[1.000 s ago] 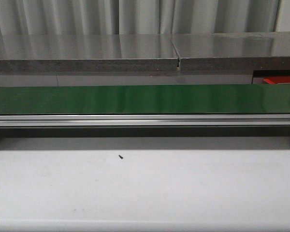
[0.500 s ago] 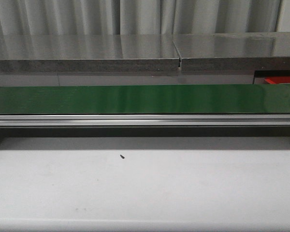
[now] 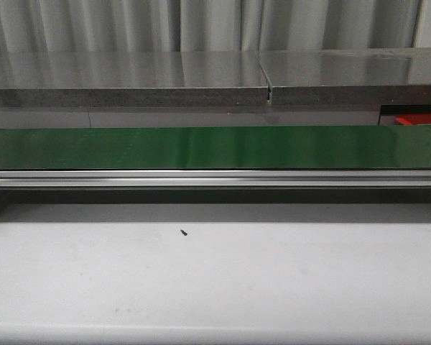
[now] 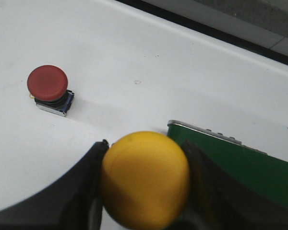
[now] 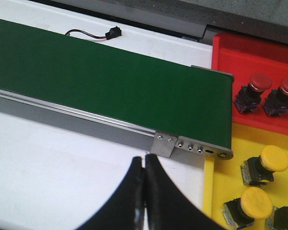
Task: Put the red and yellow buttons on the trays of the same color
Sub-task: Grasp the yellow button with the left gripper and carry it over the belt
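Yellow button [image 4: 145,179] is clamped in left gripper [image 4: 144,187], held above the white surface [image 4: 134,62] beside the green belt [image 4: 245,163] end. Red button [image 4: 49,89] is sat on the surface nearby. Right gripper [image 5: 144,191] is clenched, nothing held, near yellow tray [image 5: 221,177] and red tray [image 5: 230,62].

Left gripper [image 4: 145,187] at lower centre of its wrist frame, clamped around yellow button [image 4: 145,178]; right gripper [image 5: 144,191] fingers pressed together, empty.

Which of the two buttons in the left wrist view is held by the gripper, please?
The yellow button, clamped in the left gripper; the red button stands free on the white table.
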`<state>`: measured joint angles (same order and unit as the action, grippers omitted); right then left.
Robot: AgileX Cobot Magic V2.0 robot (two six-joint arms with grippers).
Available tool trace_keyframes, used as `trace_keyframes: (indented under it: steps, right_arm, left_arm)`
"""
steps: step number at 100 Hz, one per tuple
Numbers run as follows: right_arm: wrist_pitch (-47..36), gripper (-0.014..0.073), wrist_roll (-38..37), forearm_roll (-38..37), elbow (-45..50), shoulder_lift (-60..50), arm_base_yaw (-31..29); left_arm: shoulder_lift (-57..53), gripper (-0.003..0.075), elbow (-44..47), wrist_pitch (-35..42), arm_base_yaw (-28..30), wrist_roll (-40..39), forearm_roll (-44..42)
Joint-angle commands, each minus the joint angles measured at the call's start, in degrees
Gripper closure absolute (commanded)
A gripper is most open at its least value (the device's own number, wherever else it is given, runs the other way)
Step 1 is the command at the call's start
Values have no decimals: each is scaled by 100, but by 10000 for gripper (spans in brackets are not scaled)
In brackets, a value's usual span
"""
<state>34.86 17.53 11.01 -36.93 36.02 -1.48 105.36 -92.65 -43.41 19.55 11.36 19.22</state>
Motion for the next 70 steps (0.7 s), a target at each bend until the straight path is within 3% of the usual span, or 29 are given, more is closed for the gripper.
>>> trace_keyframes:
  steps: [1, 21, 70]
  right_arm:
    - [-436, 692, -11, 6, -143, -18, -30]
    - [-436, 692, -11, 6, -143, -18, -30]
    - [-436, 692, -11, 6, -143, -18, -30]
  left_arm:
    - [-793, 739, 343, 559, -137, 129, 133]
    - [-1187, 739, 1215, 1133, -488, 168, 203]
    - [-840, 739, 1506, 1553, -1189, 256, 201]
